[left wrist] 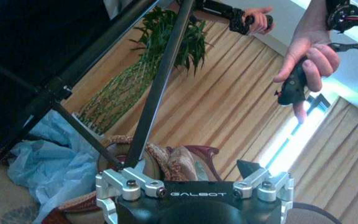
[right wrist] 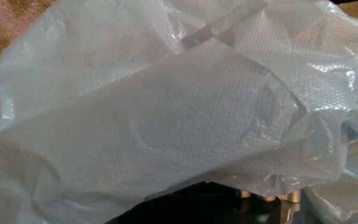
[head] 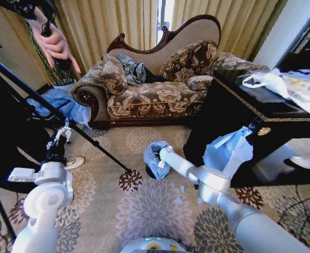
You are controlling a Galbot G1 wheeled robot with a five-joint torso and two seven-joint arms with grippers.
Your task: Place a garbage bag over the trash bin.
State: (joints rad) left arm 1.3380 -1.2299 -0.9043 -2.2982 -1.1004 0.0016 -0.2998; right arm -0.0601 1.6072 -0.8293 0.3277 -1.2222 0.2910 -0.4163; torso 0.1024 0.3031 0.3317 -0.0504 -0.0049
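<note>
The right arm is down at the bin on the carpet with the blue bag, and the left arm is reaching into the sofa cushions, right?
Not quite. The right arm is at the bin with the bag, but the left claw is raised over the carpet, apart from the sofa. The head view shows it.

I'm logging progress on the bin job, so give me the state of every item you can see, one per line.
garbage bag: crumpled, draped over the bin, not smoothed
trash bin: upright on the carpet, mostly covered
right gripper: at the bag, fingers hidden by film
left gripper: raised, open, empty, away from the bin
</note>
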